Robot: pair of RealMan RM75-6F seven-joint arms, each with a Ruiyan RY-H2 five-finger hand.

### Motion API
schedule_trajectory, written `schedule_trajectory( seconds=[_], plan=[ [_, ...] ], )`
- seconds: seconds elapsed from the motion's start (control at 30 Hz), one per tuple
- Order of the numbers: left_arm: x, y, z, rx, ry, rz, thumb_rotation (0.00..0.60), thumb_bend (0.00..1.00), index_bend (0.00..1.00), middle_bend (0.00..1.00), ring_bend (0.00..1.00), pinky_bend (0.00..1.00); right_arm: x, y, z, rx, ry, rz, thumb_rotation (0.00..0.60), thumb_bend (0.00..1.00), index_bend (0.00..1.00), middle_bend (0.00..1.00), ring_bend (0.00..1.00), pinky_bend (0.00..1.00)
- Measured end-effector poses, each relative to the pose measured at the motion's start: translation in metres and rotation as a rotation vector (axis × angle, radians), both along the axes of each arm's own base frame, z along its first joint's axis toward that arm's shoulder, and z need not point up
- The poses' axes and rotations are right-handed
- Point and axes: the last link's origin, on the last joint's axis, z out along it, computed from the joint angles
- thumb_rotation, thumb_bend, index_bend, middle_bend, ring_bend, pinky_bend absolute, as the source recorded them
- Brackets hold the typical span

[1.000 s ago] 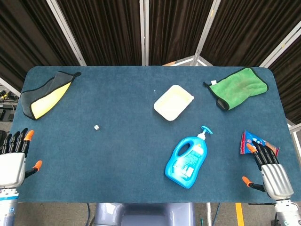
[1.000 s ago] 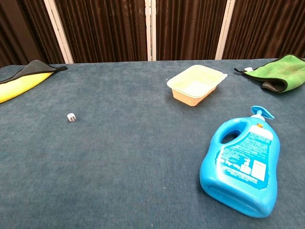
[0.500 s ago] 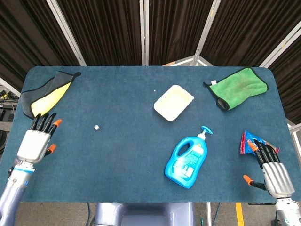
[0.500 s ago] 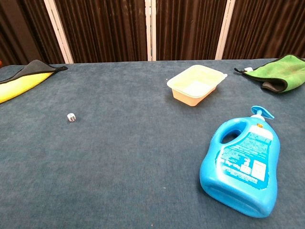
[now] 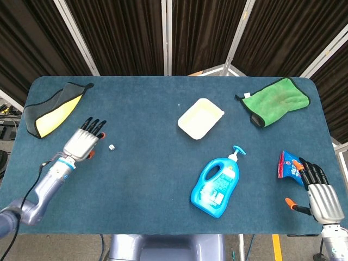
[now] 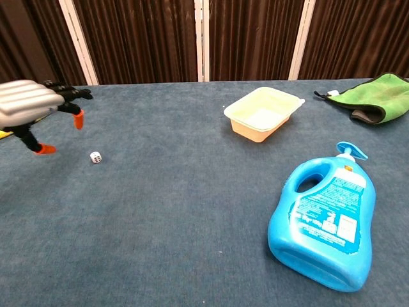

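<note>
My left hand (image 5: 84, 142) (image 6: 38, 105) hovers open over the blue table, fingers spread, just left of a small white die (image 5: 111, 147) (image 6: 95, 157); it holds nothing. My right hand (image 5: 318, 193) hovers open near the table's front right corner, its fingertips beside a red and blue snack packet (image 5: 287, 164). A blue detergent bottle (image 5: 216, 182) (image 6: 326, 220) lies on its side right of centre. A cream plastic tray (image 5: 200, 118) (image 6: 263, 114) sits behind it.
A grey and yellow cloth (image 5: 53, 109) (image 6: 25, 105) lies at the far left. A green cloth (image 5: 275, 100) (image 6: 374, 97) lies at the far right corner. Dark curtains stand behind the table's far edge.
My left hand has swept from the front left corner up and to the right, ending next to the die. The right hand has shifted slightly right and away from the front edge.
</note>
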Motion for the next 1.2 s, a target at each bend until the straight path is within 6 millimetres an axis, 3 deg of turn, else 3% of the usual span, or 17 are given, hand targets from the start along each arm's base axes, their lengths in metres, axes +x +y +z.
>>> schedule_trajectory(
  seconds=[0.43,1.2],
  plan=[
    [0.020,0.023,-0.043,-0.075,0.034,-0.025,0.600,0.27,0.39,0.00,0.00,0.00,-0.003,-0.001,0.002,-0.012,-0.004,-0.011,0.600,0.09,0.03,0.00,0.00,0.00],
    [0.019,0.034,-0.057,-0.086,0.061,0.007,0.600,0.29,0.51,0.00,0.00,0.00,-0.003,-0.002,0.003,-0.023,-0.009,-0.003,0.600,0.09,0.03,0.00,0.00,0.00]
  ],
)
